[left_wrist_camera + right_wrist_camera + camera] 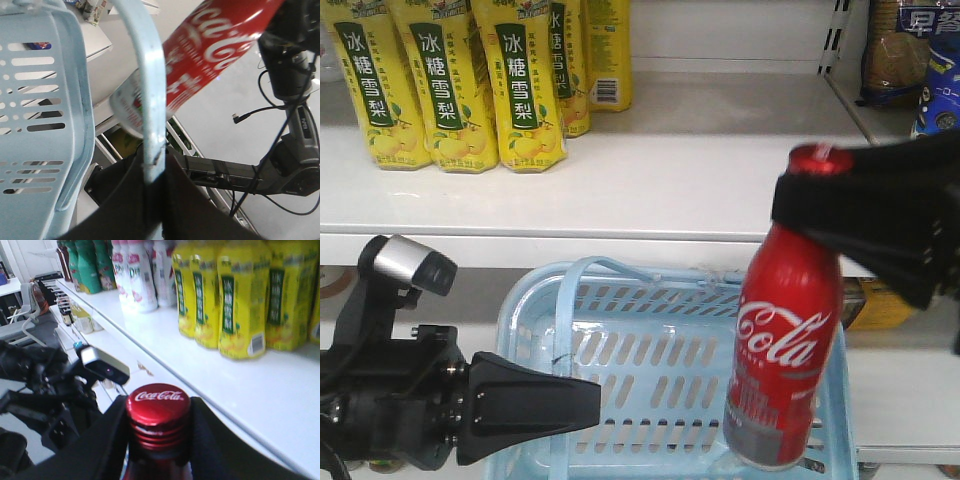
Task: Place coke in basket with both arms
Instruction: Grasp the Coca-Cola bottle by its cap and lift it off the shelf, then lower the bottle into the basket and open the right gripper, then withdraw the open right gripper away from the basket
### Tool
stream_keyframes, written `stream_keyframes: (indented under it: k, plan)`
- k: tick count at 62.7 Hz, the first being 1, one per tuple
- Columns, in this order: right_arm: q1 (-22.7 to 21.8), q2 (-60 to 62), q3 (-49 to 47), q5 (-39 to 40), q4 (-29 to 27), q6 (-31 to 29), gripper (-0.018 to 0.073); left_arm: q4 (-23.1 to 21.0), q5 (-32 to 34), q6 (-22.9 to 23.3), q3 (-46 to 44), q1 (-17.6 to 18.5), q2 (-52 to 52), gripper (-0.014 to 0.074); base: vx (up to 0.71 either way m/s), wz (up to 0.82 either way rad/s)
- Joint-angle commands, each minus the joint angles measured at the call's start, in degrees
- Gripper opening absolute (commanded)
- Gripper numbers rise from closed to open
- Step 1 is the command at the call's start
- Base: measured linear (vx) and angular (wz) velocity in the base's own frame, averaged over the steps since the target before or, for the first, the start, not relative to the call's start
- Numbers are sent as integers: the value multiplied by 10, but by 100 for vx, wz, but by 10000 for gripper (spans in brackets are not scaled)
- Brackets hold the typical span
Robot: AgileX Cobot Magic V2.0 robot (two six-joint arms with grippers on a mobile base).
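The red Coca-Cola bottle (785, 340) hangs slightly tilted from my right gripper (817, 196), which is shut on its neck just under the cap (158, 407). Its lower end is still outside the pale blue basket (520, 300), in front of its right side. My left gripper (592, 402) comes in from the left and is shut on the basket's thin handle (151, 90). In the left wrist view the handle runs straight up between the jaws, with the basket wall (45, 125) at left and the bottle (215, 45) behind.
Above the basket is a white shelf (670, 180) with yellow drink bottles (440, 80) at its back left. Snack bags (920, 60) stand at the top right. In the right wrist view, green (90, 265) and white bottles (135, 275) stand farther along the shelf.
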State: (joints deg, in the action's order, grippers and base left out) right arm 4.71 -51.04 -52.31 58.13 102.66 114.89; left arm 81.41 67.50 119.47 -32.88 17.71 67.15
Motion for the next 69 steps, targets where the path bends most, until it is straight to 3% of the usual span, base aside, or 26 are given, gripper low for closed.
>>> stream_keyframes:
  k: [1,11,27,34,49,56,62,69]
  plan:
    - [0,0,37,-44,2,-40,-3,-61,116,-5,-14,-3,-13,-6,0,0]
    - [0,0,107,-84,2,-109,-1,-61,116,-5,-14,-3,-13,-6,0,0]
    - [0,0,119,-88,2,-129,78,-61,116,-5,-14,-3,-13,-6,0,0]
    - [0,-4,119,-89,2,-128,185,-61,116,-5,-14,-3,-13,-6,0,0]
    - [0,-8,119,-120,1,-124,540,-61,116,-5,-14,-3,-13,-6,0,0]
    - [0,-8,119,-157,-6,-124,629,-61,116,-5,-14,-3,-13,-6,0,0]
    - [0,-8,118,-178,-10,-119,630,-61,116,-5,-14,-3,-13,-6,0,0]
    - [-1,11,117,-187,-10,-118,546,-61,116,-5,-14,-3,-13,-6,0,0]
